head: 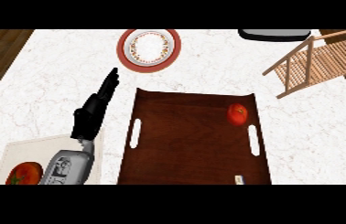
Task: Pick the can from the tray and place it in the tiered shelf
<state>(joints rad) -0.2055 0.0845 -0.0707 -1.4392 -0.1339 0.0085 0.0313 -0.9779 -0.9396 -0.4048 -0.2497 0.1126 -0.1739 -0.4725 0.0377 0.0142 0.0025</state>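
1. A red, round fruit (237,114) sits on the dark wooden tray (189,145), close to the tray's right rim and just above the right handle slot, right of the frame's centre. No hand touches it.
2. The tray fills the lower middle of the frame, with a pale slot along each long side and the can, partly cut off by the frame, near its lower right corner.
3. The tiered shelf (307,63), made of light wooden slats, stands tilted at the upper right of the frame, well apart from the tray.
4. The left hand (94,111) rests at the left of the frame, just beside the tray's left edge, fingers straight, together and pointing up the frame; it holds nothing.
5. The right hand does not show.
6. A white plate (149,49) with a red rim and patterned ring lies at upper centre, above the tray.
7. A tomato (24,173) rests on a pale cutting board (20,147) at lower left, beside the grey forearm.
8. A dark, flat object with a grey top (273,34) is cut off by the upper right edge.
9. Everything lies on a white marble counter (61,67).
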